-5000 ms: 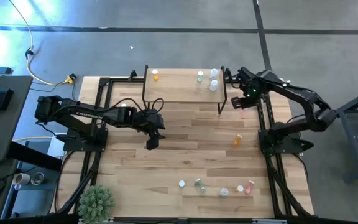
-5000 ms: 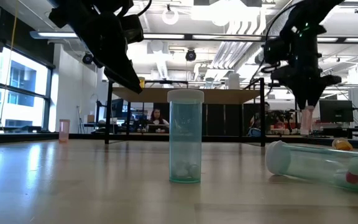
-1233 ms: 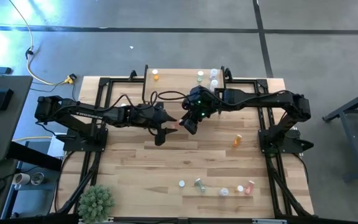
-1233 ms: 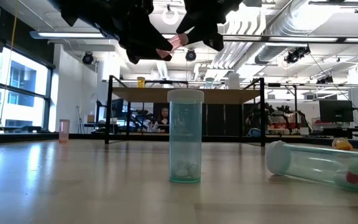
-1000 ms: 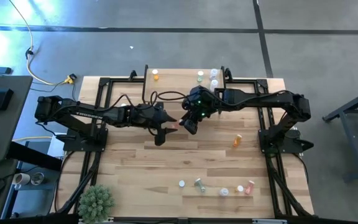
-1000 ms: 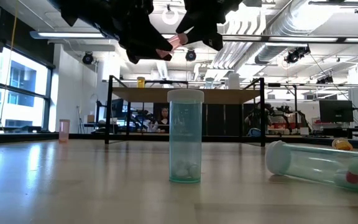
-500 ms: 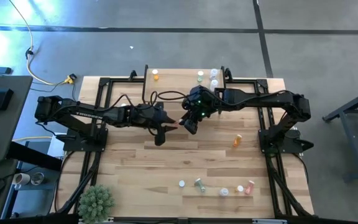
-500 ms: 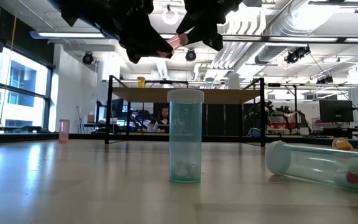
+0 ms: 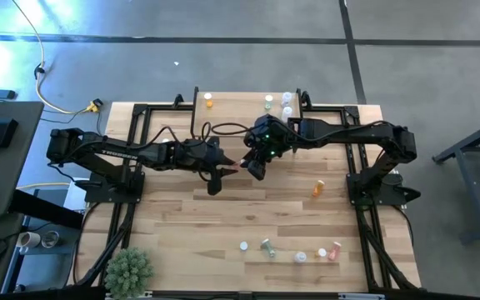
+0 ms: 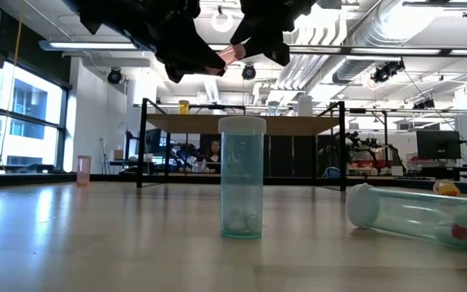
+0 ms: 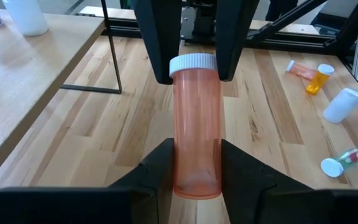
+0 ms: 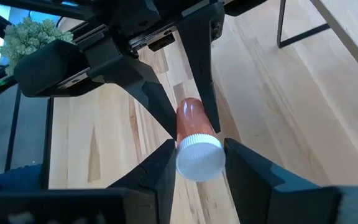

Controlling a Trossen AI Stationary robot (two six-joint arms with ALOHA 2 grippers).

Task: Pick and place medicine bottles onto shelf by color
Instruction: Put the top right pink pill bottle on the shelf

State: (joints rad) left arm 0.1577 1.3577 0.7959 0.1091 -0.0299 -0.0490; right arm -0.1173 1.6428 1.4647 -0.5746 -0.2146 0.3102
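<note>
**Holding one pink bottle between two grippers**

Hanging above the middle of the bench (image 9: 182, 225) is a translucent pink-orange bottle (image 11: 196, 124) with a white ribbed cap (image 12: 199, 157), lying roughly level in the air. The left gripper (image 11: 194, 163) clamps its closed bottom end, one finger on each side of the body. The right gripper (image 12: 197, 163) pinches the capped end, its fingers pressed against the cap. Both arms reach in from opposite sides and meet nose to nose just in front of the shelf (image 9: 240, 121), the left arm (image 9: 132, 153) stretched long and low, the right arm (image 9: 348, 132) bent at the elbow. On the shelf stand an orange bottle (image 9: 208, 101), a green one (image 9: 268, 102) and two white ones (image 9: 287, 107). More bottles lie scattered at the bench's near edge (image 9: 298, 251).
</note>
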